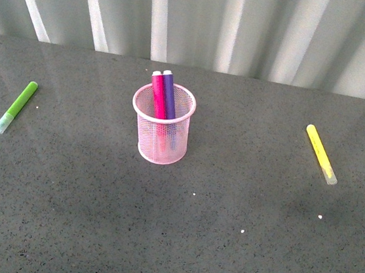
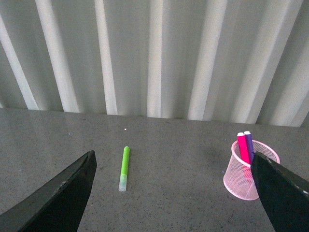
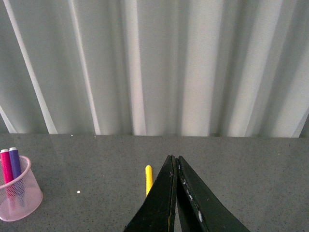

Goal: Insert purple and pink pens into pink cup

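Your left gripper point(image 2: 171, 193) hangs wide open and empty; your right gripper point(image 3: 176, 193) is pressed closed on nothing. Both sit well back from the pink cup point(image 1: 161, 134), where the pink pen point(image 1: 159, 94) and purple pen point(image 1: 169, 93) lean together on its far rim. Job looks done: green marker point(image 1: 17, 106) lies left of the cup, yellow marker point(image 1: 320, 153) right.

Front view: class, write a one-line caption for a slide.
Pink pen and purple pen stand in the pink cup; green marker and yellow marker lie apart on the table.
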Controlling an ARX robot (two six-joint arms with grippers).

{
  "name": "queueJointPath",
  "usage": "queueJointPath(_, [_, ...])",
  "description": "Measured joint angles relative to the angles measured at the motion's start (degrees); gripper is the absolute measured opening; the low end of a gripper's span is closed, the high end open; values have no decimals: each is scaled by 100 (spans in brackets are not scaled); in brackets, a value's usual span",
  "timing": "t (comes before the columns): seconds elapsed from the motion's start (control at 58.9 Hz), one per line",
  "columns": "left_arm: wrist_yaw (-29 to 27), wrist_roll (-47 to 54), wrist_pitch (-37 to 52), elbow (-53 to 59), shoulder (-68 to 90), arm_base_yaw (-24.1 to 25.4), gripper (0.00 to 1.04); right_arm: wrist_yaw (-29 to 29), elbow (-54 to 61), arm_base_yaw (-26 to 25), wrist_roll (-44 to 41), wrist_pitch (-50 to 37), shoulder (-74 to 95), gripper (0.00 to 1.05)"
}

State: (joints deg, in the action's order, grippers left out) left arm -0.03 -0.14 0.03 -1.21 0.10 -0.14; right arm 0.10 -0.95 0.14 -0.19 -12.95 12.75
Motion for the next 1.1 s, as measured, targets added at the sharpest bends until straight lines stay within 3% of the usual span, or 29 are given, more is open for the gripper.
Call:
queueJointPath(0.17, [0,0,0,0,0,0,98,0,-2,0,0,339,-334,3])
queueJointPath(0.238, [0,0,0,0,0,0,98,2,-2,0,2,1237,-1049,3])
queueJointPath(0.578, [0,0,-2,0,-2,0,98,2,-4,0,2,1285,-1250,3])
queueJointPath(0.832, [0,0,0,0,-2,0,98,2,-4,0,2,1287,-1250,43])
queueJointPath(1.104, [0,0,0,0,-2,0,98,2,-2,0,2,1287,-1250,93])
